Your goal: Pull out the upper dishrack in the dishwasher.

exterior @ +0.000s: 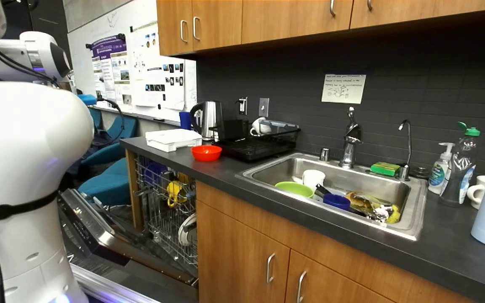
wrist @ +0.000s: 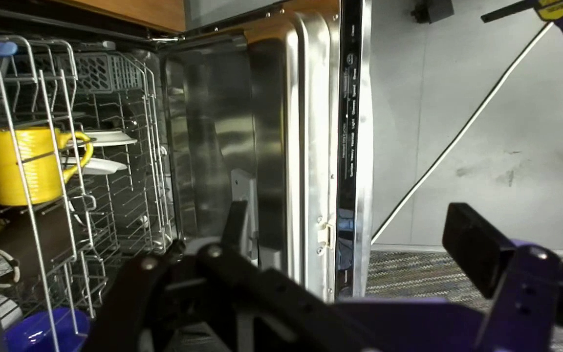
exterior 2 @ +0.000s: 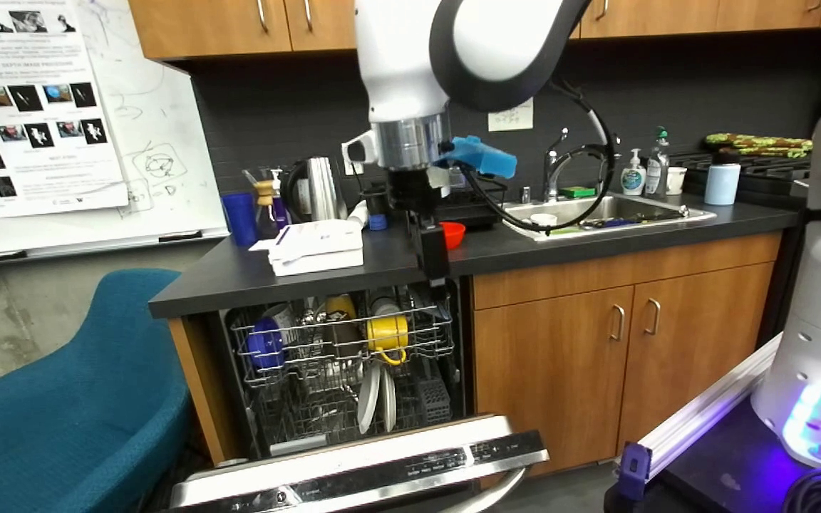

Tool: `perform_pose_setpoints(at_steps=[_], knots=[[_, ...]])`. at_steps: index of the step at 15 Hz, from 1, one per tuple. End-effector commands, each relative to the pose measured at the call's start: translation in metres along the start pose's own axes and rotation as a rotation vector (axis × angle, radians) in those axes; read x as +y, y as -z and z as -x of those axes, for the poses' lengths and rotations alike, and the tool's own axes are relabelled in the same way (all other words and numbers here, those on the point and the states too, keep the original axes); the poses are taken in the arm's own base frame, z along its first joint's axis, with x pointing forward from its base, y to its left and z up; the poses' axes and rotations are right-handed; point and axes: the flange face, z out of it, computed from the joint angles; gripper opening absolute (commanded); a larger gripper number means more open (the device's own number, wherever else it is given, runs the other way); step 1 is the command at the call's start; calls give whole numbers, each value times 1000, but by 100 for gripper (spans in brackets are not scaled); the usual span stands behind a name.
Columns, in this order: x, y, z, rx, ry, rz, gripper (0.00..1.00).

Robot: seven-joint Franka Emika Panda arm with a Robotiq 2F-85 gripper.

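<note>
The gripper [wrist: 352, 225] hangs high in front of the dishwasher [exterior 2: 360, 469], its fingers [wrist: 474, 247] spread wide around nothing. The upper dishrack [exterior 2: 343, 341] sits in the top of the dishwasher, seemingly not yet drawn out. A finger reaching for its wires could knock the yellow mug [wrist: 39, 171], whose handle shows among them; an off-centre grip might skew the upper dishrack and jam it against the dishwasher's side.
</note>
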Motion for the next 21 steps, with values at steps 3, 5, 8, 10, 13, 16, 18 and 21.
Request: perform_pose_setpoints(at_steps=[3, 5, 8, 10, 13, 16, 18, 21], knots=[[2, -27, -56, -38, -101, -15, 100], [9, -35, -67, -52, -135, -36, 100], [15, -43, -80, -61, -150, -67, 100], [19, -50, -87, -56, -151, -77, 100], [22, -69, -93, -64, -138, -70, 100], [25, -96, -95, -76, -150, -69, 100], [29, -115, -96, -74, -153, -33, 100], [35, -134, -98, -34, -172, 33, 100]])
